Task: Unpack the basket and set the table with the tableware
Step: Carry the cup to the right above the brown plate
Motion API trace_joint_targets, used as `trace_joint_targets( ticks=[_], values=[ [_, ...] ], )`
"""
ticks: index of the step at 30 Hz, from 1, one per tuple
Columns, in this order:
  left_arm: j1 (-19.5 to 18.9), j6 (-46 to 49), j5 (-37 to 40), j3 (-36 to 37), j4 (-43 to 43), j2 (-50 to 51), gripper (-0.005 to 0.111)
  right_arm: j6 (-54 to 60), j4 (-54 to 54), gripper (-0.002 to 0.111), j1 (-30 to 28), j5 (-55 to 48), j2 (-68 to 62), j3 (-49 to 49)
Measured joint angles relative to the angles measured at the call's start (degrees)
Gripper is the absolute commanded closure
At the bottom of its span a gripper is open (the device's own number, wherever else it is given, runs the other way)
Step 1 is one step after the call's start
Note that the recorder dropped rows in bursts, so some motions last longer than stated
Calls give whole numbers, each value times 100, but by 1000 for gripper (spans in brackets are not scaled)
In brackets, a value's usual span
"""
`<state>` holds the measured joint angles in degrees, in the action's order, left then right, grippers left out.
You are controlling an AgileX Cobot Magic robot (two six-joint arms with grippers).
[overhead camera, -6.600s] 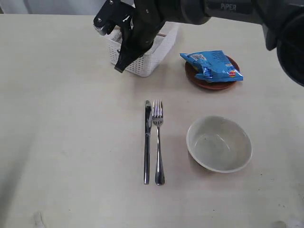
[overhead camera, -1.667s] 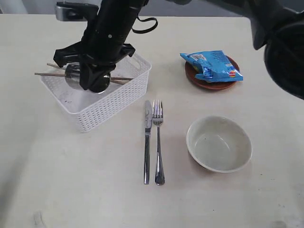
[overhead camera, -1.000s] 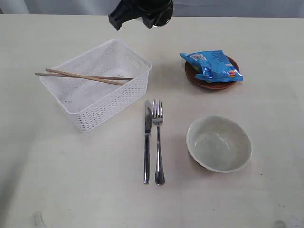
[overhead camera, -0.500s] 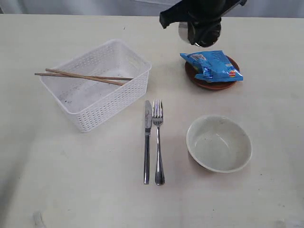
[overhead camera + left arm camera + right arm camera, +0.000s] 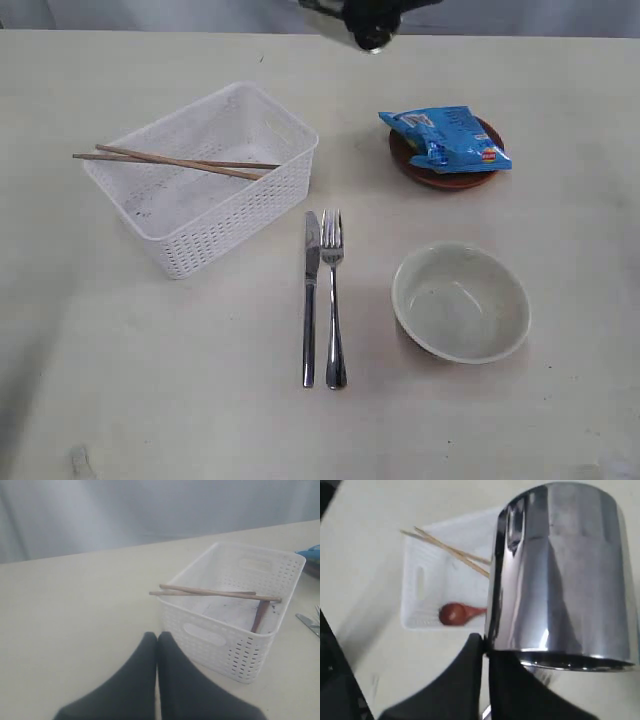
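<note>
My right gripper [image 5: 485, 647] is gripping the cup [image 5: 560, 575], carrying it farther back over the table [image 5: 150, 400] than a moment ago. Chopsticks [image 5: 175, 160] and spoon [image 5: 455, 613] are lying in the basket [image 5: 230, 225]. My left gripper [image 5: 156, 640] is pressing its fingers together, empty.

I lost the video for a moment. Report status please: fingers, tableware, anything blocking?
Left fingers shut, empty. Right fingers shut on steel cup, held in the air. Chopsticks across basket, spoon inside. Snack packet lies on plate.

Resting chopsticks [image 5: 175, 161] across basket [image 5: 240, 215]; lying right of it knife [image 5: 310, 300] beside fork [image 5: 334, 300], bowl [image 5: 460, 302] farther right, packet [image 5: 447, 137] on plate [image 5: 445, 181] behind.
</note>
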<state>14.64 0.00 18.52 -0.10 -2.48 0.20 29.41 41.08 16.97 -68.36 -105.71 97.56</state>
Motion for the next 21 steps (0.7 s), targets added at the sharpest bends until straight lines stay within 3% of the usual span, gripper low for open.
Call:
trace_joint_targets(
  ticks=[3, 7, 12, 15, 18, 21],
  values=[
    [0, 0, 0, 0, 0, 0, 107, 634, 653, 109, 37, 1040, 279, -26],
    [0, 0, 0, 0, 0, 0, 107, 1241, 1188, 109, 304, 3247, 839, -449],
    [0, 0, 0, 0, 0, 0, 107, 1427, 1326, 109, 1071, 6592, 1566, -1626],
    [0, 0, 0, 0, 0, 0, 107, 1439, 1154, 109, 1487, 7898, 1845, -2295],
    [0, 0, 0, 0, 0, 0, 107, 1428, 925, 109, 1380, 7384, 1835, -2431],
    [0, 0, 0, 0, 0, 0, 107, 1372, 793, 109, 908, 5389, 1456, -2036]
  ],
)
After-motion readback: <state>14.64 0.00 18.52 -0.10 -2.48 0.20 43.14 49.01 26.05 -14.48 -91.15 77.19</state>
